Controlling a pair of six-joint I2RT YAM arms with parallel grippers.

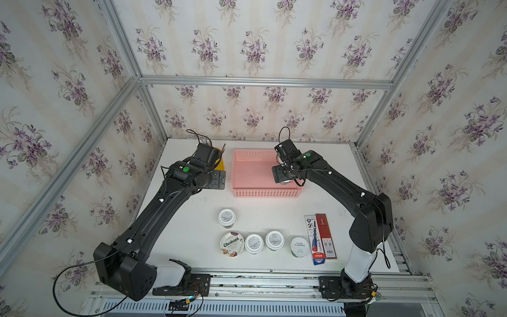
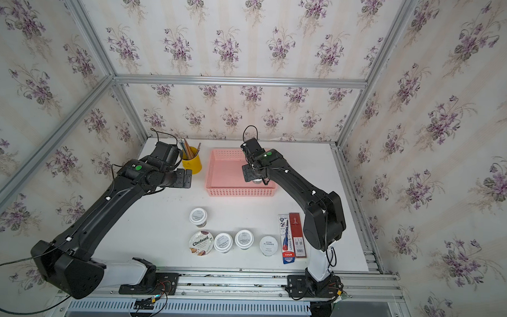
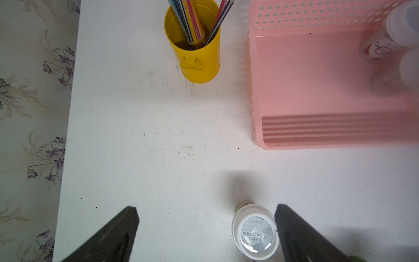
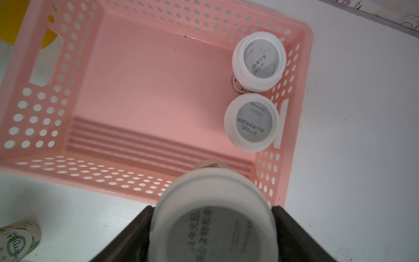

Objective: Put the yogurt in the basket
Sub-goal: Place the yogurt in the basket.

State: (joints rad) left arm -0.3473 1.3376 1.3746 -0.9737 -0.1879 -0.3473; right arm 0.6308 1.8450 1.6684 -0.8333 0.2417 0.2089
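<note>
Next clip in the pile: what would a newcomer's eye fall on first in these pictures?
The pink basket at the back of the table stands out. The right gripper is shut on a white-lidded yogurt cup over its right end, beside two cups already inside. Next comes the row of cups near the front edge, led by the Chobani cup.

1. A yellow pencil cup point(image 2: 191, 163) stands upright left of centre in a top view, holding coloured pencils point(image 2: 186, 146).
2. A red packet point(image 1: 326, 237) and a blue-and-white packet point(image 1: 313, 239) lie flat, side by side, lower right of centre.
3. The white table point(image 1: 273, 212) carries both.
4. Floral wallpaper point(image 1: 250, 43) fills the upper frame.
</note>
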